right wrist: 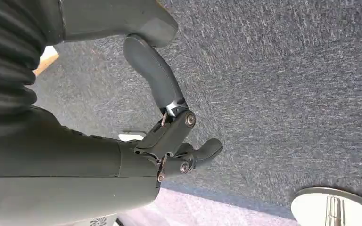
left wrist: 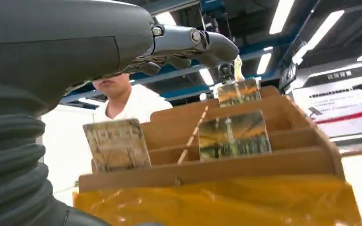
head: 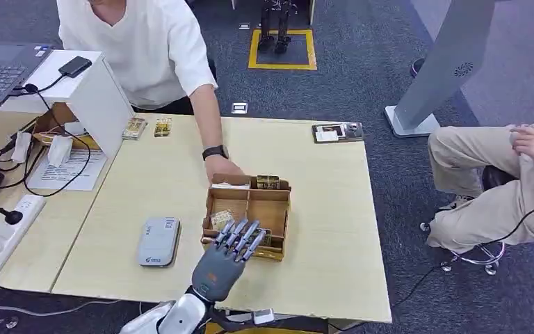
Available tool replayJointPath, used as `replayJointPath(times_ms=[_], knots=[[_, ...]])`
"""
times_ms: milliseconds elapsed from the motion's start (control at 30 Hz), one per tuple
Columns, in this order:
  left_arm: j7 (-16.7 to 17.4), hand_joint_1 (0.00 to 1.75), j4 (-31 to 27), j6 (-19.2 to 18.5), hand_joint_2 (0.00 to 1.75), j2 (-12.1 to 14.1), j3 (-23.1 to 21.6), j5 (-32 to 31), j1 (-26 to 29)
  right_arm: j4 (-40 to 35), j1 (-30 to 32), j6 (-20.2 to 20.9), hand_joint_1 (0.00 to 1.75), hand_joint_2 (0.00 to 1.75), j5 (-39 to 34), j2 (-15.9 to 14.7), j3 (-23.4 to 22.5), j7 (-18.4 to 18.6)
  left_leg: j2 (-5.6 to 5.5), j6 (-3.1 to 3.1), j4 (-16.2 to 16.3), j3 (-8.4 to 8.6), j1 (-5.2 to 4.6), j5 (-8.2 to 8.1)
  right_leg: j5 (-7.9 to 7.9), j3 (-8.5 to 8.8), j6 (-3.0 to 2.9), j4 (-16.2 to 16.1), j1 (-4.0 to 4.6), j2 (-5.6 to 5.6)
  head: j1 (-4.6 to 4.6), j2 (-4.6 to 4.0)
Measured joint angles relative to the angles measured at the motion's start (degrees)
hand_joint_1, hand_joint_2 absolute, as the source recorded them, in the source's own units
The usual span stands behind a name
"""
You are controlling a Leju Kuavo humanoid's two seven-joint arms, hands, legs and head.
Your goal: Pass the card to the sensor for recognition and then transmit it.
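Observation:
A wooden compartment box (head: 283, 212) stands in the middle of the table with patterned cards upright in it: one (head: 221, 219) in a near cell and one (head: 268, 182) at the far side. My left hand (head: 226, 259) hovers at the box's near edge, its fingers (head: 245, 235) stretched out over the near cells and holding nothing. The left wrist view shows those fingers (left wrist: 188, 44) above the box (left wrist: 217, 167) and its cards (left wrist: 118, 143) (left wrist: 233, 134). A grey-white sensor pad (head: 158, 241) lies left of the box. My right hand (right wrist: 169, 136) hangs over carpet, loosely bent and empty.
A person in white stands behind the table, one hand (head: 221, 168) on the box's far left corner. A laptop (head: 0, 66), white stand (head: 101, 101) and power strip (head: 7, 223) crowd the left. Loose cards (head: 134, 128) and a small tray (head: 337, 131) lie at the back. Another person (head: 500, 181) sits at the right.

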Motion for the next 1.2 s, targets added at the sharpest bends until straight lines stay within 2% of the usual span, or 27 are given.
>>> replayJointPath(times_ms=[133,267,367,867,1000,1200], knots=[[-0.1,0.00,1.8,0.0,1.75,-0.3,-0.9,0.0,-0.4,0.0,0.0,0.0,0.00,1.75,0.0,0.0,0.0,0.0,0.00,0.00,0.0,0.00,0.00,0.00,0.00,0.00,0.00,0.0,0.00,0.00,0.00,0.00],[-2.5,0.00,3.6,0.0,1.75,-1.1,-1.0,0.0,-0.4,0.0,0.0,0.0,0.00,1.75,0.0,0.0,0.0,0.0,-0.01,0.00,0.0,-0.01,0.00,0.00,0.00,0.01,0.00,0.0,0.00,-0.01,0.00,0.00],[-3.0,0.00,4.4,0.0,1.75,-1.4,-1.0,0.0,-0.4,0.0,0.0,0.0,0.00,1.75,-0.1,0.0,0.0,0.0,-0.01,0.00,0.0,-0.01,0.00,0.00,0.00,0.01,0.00,0.0,0.00,-0.01,0.00,0.02],[-0.4,0.00,3.2,0.1,1.75,-0.2,-0.6,0.0,-0.4,0.0,0.2,0.0,0.00,1.75,-0.6,0.0,0.0,0.6,-0.01,0.00,0.0,-0.01,0.00,0.01,0.00,0.01,0.00,0.0,0.00,-0.01,-0.02,0.00],[0.5,0.00,1.6,0.2,1.75,0.9,1.0,0.0,-0.5,0.0,0.2,0.0,0.00,1.75,-0.8,0.0,0.0,0.7,-0.01,0.00,0.0,0.00,0.00,0.01,0.00,0.01,0.00,0.0,0.00,-0.01,0.00,0.00],[0.0,0.00,0.3,0.2,1.75,1.7,2.7,0.0,-0.5,0.0,0.2,0.0,0.00,1.75,-1.1,0.0,0.0,0.7,0.00,0.00,0.0,-0.01,0.00,0.01,0.00,0.01,0.00,0.0,0.00,-0.01,-0.02,0.00]])
